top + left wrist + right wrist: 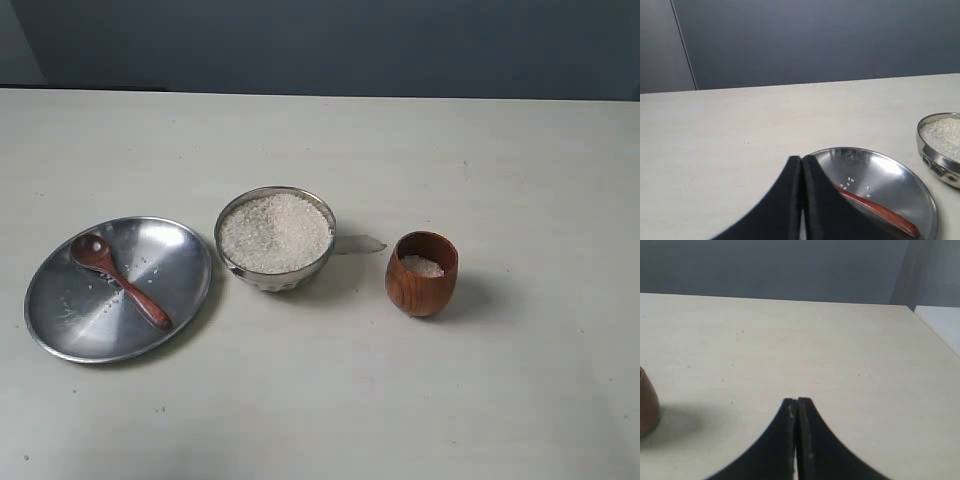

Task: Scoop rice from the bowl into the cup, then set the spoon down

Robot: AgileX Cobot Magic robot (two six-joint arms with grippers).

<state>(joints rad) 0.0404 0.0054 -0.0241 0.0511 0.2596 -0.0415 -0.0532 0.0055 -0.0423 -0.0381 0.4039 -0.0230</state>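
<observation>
A: On the left of the table [400,420], the spoon [120,283] lies in the steel plate [60,335]. Its scoop is toward the far left and its handle runs near and right, with a few loose grains [150,268] beside it. Nothing holds it.

B: And the rest?

A: The bowl [272,280] sits in the middle, just right of the plate, heaped with rice [275,232]. The cup [420,290] stands upright further right, apart from the bowl, with some rice inside.

B: So which step is it?

A: With rice in the cup and the spoon at rest, I'd judge it either finished or between scoops; I can't tell which. If more is wanted, the next move calls for parting the jaws, coming down over the thin handle and pinching it without skidding it across the slick plate.

B: The arms?

A: Neither shows in the exterior view. The left gripper [802,160] hangs well above the table at the plate's near side, pointing over it, its jaws pressed together on nothing. The right gripper [797,402] is likewise closed and empty, over bare table to the right of the cup.
</observation>
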